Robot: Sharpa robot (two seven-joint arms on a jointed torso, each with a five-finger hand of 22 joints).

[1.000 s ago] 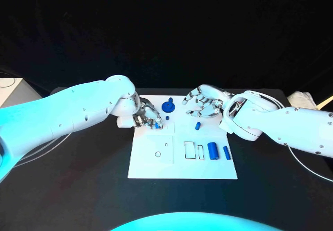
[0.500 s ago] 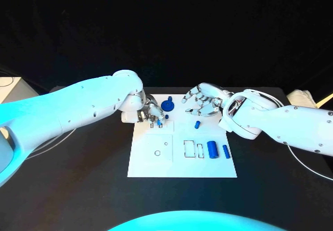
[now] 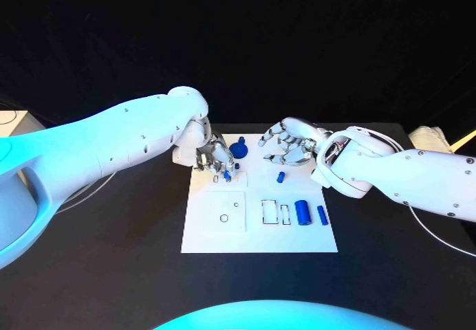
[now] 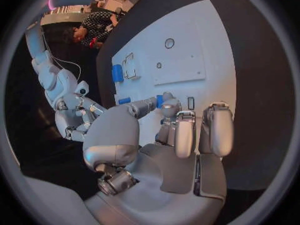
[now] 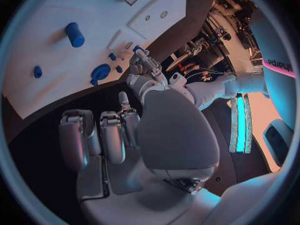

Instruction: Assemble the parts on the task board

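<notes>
The white task board (image 3: 260, 237) lies mid-table. My left hand (image 3: 215, 157) hovers over its far left corner and pinches a small blue part (image 3: 226, 175) between thumb and a finger; the left wrist view shows that part (image 4: 160, 101) at the fingertips just above the board (image 4: 206, 45). My right hand (image 3: 287, 148) hangs over the far edge with fingers apart, holding nothing. On the board lie a blue knob (image 3: 238, 146), a small blue peg (image 3: 280, 177), a thick blue cylinder (image 3: 303, 212) and a thin blue pin (image 3: 322, 215).
Rectangular slots (image 3: 269, 212) and a round hole (image 3: 224, 219) mark the board's near half. A pale object (image 3: 431, 141) sits at the table's far right edge, and a white box (image 3: 10, 120) stands off the table at the left.
My left hand has drifted a little toward the board's far edge with the small blue part. The right hand has barely moved.
</notes>
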